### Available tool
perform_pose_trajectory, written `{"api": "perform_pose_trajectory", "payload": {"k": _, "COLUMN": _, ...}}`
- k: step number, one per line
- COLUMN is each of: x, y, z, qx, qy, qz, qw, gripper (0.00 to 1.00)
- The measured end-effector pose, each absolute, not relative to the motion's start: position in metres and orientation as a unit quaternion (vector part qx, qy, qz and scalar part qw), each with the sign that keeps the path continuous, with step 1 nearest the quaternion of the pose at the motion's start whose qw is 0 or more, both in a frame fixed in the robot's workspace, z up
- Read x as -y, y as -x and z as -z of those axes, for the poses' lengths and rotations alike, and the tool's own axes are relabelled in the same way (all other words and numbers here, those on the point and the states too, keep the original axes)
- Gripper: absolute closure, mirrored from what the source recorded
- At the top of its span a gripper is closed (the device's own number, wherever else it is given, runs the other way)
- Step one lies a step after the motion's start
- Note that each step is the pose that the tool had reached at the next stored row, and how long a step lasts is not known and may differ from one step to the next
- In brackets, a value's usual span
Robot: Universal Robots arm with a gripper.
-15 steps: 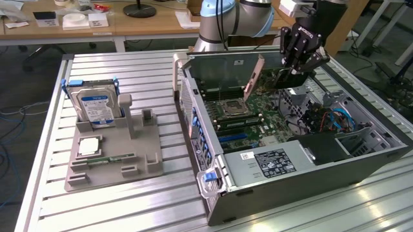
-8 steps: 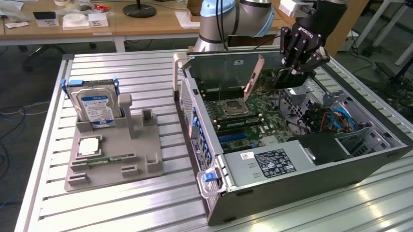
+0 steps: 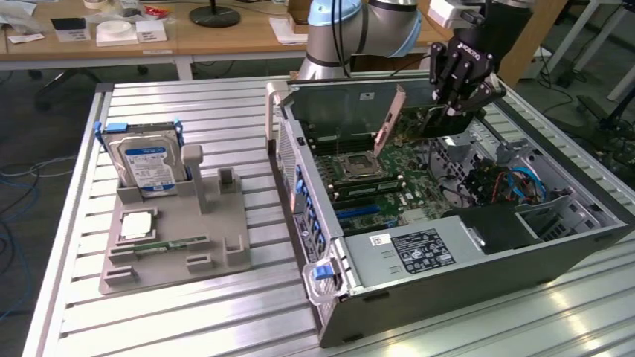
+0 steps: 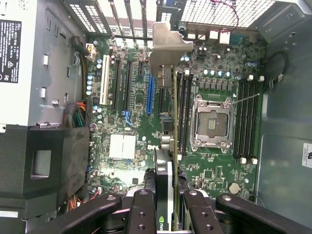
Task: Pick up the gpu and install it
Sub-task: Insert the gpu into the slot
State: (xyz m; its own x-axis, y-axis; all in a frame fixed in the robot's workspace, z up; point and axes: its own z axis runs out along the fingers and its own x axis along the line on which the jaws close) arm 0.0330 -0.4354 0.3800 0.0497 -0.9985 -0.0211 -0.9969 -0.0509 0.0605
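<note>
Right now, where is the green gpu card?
In the exterior view the gpu hangs in the gripper, toward the exterior view's right, over the motherboard of the open computer case.

Bright, even overhead light; glare streaks the slatted table (image 3: 555, 320).

The computer case (image 3: 466, 286) is showing matt grey sheet metal, and inside it the motherboard (image 4: 214, 170) is glinting glossy green. Above the case, the bracket (image 4: 168, 48) of the gpu (image 4: 174, 122) is shining as bare smooth metal, and the gripper (image 4: 168, 204) clamping the card is looking matt black. Beside the case, the ribbed table (image 3: 198, 320) is gleaming like brushed aluminium, and the fixture tray (image 3: 178, 253) is looking like dull grey plastic.
</note>
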Motion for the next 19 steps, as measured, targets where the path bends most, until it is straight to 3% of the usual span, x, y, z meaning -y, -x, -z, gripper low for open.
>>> {"api": "perform_pose_trajectory", "payload": {"k": 19, "x": 0.4353, "y": -0.0318, "z": -0.3763, "qx": 0.689, "qy": -0.724, "qz": 0.028, "qw": 0.014, "gripper": 0.73}}
